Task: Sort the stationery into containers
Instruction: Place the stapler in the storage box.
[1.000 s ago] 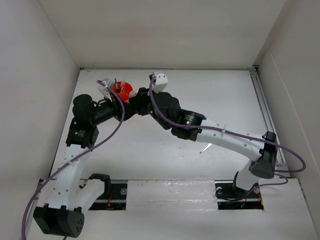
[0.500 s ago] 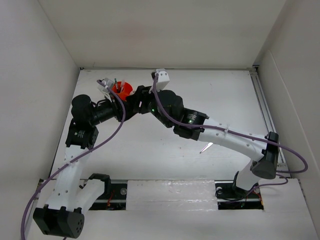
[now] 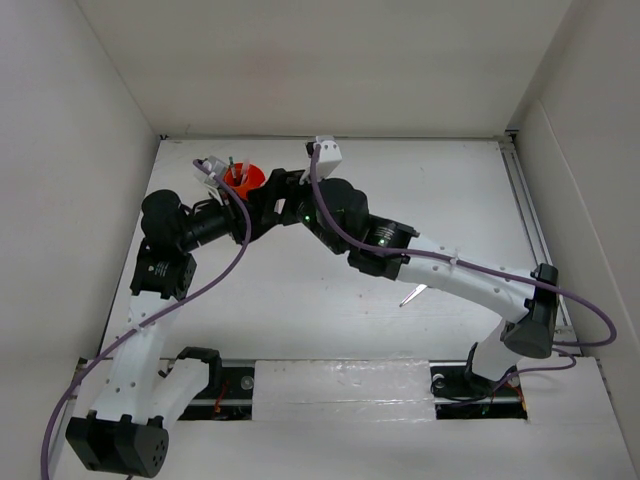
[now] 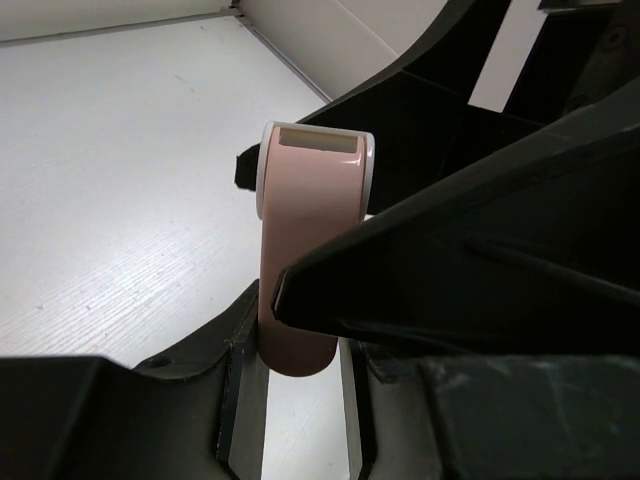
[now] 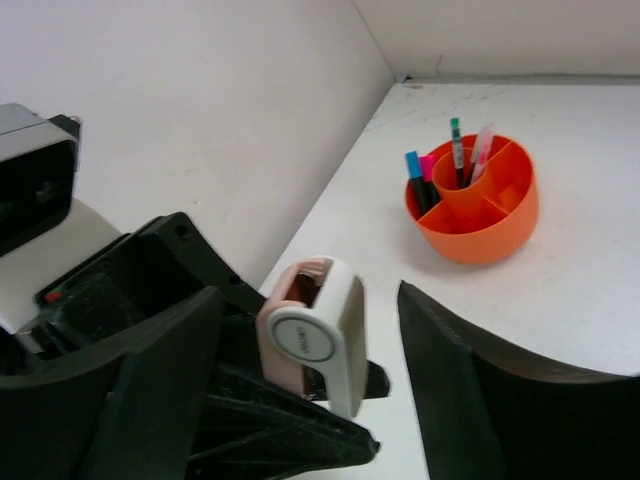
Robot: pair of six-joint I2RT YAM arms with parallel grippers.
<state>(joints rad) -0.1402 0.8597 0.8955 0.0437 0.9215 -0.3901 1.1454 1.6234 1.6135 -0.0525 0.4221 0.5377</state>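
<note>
A small pink and white stationery piece (image 5: 312, 338) (image 4: 310, 230) is clamped by its lower end between the fingers of my left gripper (image 4: 300, 420), which is shut on it. My right gripper (image 5: 320, 400) stands open around the piece, its dark fingers (image 5: 480, 400) apart from it on both sides. In the top view both grippers meet just right of the round orange container (image 3: 243, 178), the left gripper (image 3: 250, 212) from the left and the right gripper (image 3: 272, 195) from the right. The container (image 5: 475, 205) holds several pens and highlighters upright.
The container stands near the back left corner, close to the left wall (image 5: 200, 120). A thin pale item (image 3: 412, 295) lies on the table beside the right forearm. A rail (image 3: 530, 230) runs along the right side of the table.
My right gripper's jaws have spread wider and let go of the pink and white piece. The left gripper keeps its hold and stays put.
</note>
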